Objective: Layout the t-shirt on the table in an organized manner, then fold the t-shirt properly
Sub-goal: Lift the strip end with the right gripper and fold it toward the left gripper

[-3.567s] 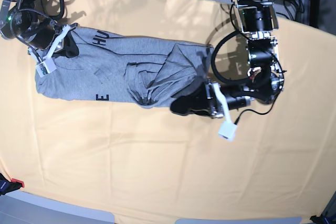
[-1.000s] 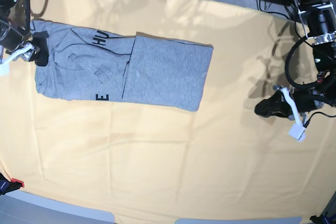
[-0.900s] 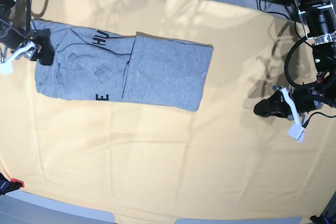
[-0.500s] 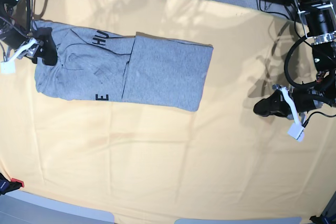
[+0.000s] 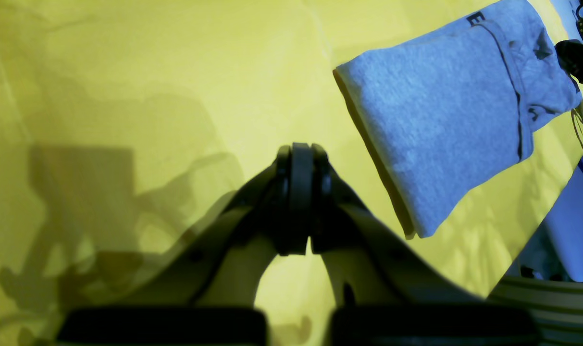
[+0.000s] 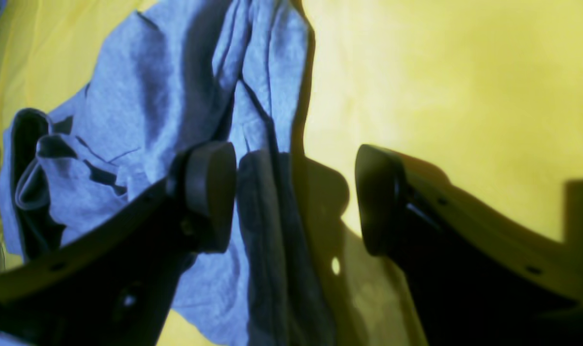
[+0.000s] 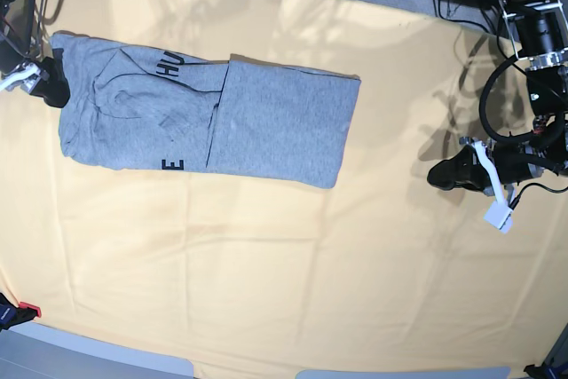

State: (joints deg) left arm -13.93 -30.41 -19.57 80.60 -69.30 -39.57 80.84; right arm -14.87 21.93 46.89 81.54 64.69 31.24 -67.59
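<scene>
On the table (image 7: 284, 290), t-shirt (image 7: 204, 117) lying partly folded, lower half doubled over. Right gripper (image 6: 291, 197) spread wide at collar-end edge, holding nothing; left gripper (image 5: 300, 202) pinched together, parked well apart. Next likely: gripping that edge, folding inward.

- The base view looks straight down from high above the desk (image 7: 266, 290), taking in both arms and the whole t-shirt (image 7: 213, 117).
- The left wrist view sits behind the left end effector (image 5: 298, 202), low over the desk, with the shirt well ahead and to its right.
- The right wrist view sits behind the right end effector (image 6: 296, 197), very close, with blurred shirt cloth under and left of it.
- All three views share the shirt and the desk.
</scene>
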